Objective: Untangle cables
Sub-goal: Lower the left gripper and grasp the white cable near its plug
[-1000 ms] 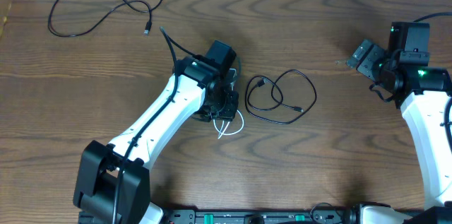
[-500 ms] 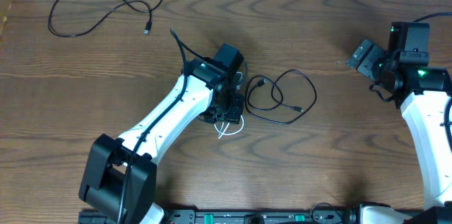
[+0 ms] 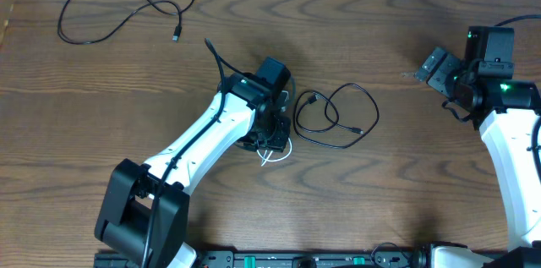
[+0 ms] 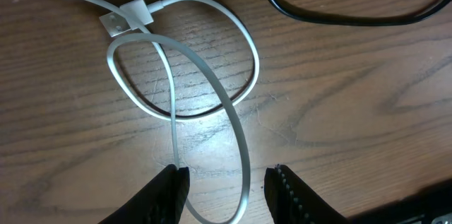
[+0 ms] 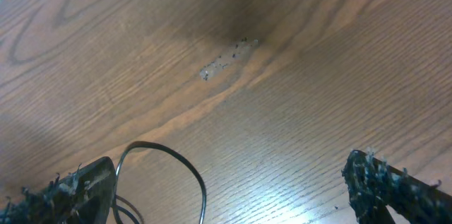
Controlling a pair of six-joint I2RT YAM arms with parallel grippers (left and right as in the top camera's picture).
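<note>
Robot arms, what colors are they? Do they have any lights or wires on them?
The left arm and right arm have smooth white shells and chunky black joints. The left gripper and right gripper are black, with two stubby fingers each. A thin black wire loops off the left arm, and a small green light glows on the right one.

Left arm (image 3: pixel 203 133) stretched diagonally from base, wrist bent over, left gripper (image 4: pixel 227 190) pointing straight down, low, fingers parted. Right arm (image 3: pixel 507 141) raised along right side. Right gripper (image 5: pixel 227 174) aimed left and downward, fingers spread wide, holding nothing.
</note>
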